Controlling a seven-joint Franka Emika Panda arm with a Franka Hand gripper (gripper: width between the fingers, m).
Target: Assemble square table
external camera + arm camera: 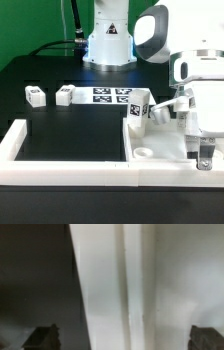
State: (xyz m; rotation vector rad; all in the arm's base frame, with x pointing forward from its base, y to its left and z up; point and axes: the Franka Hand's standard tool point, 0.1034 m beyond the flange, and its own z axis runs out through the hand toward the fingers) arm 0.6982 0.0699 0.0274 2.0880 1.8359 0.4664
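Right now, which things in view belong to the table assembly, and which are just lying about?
Part of the job: square table slab; leg blocks.
Just there: marker board; U-shaped border wall.

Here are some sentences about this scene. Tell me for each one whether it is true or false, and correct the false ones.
1. Two leg blocks lie on the black table, at the exterior view's left of the marker board. True.
2. The square slab lies in the middle of the table, far from the border wall. False: it sits against the wall, in the corner at the exterior view's right.
3. The gripper is shut tight. False: its fingers stand wide apart in the wrist view.
4. A round hole shows in one corner of the slab. True.
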